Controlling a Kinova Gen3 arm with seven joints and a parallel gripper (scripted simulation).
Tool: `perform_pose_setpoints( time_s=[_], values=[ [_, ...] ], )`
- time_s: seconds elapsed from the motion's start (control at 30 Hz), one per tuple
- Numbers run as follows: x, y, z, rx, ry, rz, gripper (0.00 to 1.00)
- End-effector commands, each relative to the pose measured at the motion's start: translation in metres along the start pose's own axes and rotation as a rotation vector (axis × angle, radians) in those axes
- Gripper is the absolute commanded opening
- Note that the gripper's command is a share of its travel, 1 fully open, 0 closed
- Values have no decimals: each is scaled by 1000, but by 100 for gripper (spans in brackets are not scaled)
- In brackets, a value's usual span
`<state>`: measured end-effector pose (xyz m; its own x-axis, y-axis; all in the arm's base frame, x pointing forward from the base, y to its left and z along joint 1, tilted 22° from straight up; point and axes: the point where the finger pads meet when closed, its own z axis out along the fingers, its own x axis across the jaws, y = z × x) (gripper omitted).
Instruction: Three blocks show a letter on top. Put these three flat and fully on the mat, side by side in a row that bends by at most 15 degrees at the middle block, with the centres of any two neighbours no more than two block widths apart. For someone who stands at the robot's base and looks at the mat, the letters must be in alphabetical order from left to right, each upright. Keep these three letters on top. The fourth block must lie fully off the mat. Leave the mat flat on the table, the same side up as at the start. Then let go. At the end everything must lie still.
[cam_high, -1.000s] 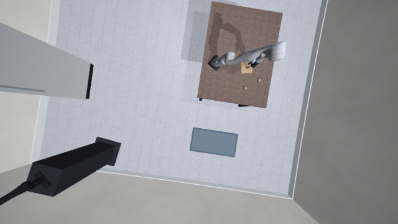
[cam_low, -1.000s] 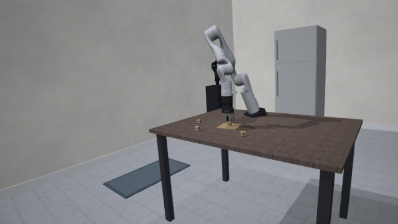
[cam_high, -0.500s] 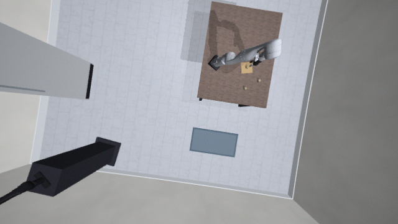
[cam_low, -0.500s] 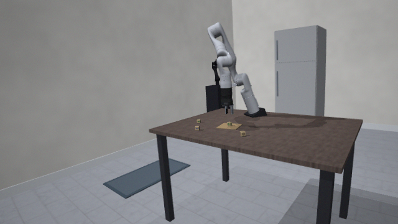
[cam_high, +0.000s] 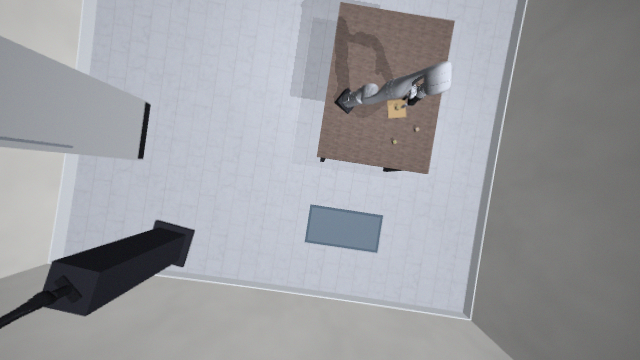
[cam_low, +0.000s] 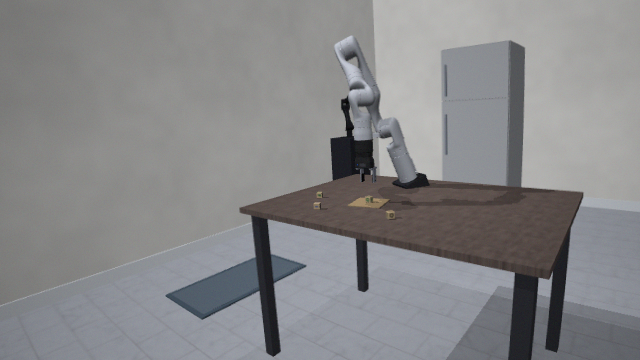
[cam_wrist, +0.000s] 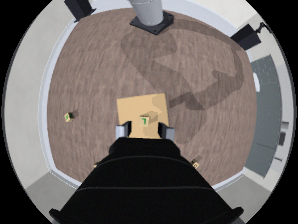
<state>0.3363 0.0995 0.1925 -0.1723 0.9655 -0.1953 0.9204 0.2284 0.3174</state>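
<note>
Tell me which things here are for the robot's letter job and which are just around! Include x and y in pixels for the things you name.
For the job:
- mat (cam_high: 391, 115) (cam_low: 357, 204) (cam_wrist: 127, 107)
- block on the mat (cam_high: 397, 104) (cam_low: 369, 199) (cam_wrist: 144, 121)
- three blocks off the mat, one a spare
- gripper (cam_low: 368, 180) (cam_wrist: 144, 127)

Just around:
- fridge (cam_low: 475, 115)
- blue rug (cam_high: 344, 228) (cam_low: 235, 286)

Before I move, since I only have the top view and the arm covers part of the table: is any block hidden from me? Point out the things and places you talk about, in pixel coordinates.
Observer: Yes, one block off the mat (cam_high: 392, 114) (cam_low: 357, 204) (cam_wrist: 131, 106): the exterior view shows a nearer block (cam_low: 390, 215) (cam_wrist: 195, 164), on the table's camera side of the mat.
Operator: And the claw (cam_high: 404, 102) (cam_low: 368, 180) (cam_wrist: 144, 127), is it carrying anything?
Observer: No. The wrist view shows its fingers spread wide, with nothing gripped.
</note>
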Motion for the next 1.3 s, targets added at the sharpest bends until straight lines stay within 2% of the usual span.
perform_pose_setpoints(
  time_s=[0.0, 0.7, 1.27],
  values=[
    [0, -1, -2, 2, -1, 0, 100],
    [1, 1, -2, 2, -2, -27, 100],
    [11, 19, -2, -1, -12, -271, 100]
  ],
)
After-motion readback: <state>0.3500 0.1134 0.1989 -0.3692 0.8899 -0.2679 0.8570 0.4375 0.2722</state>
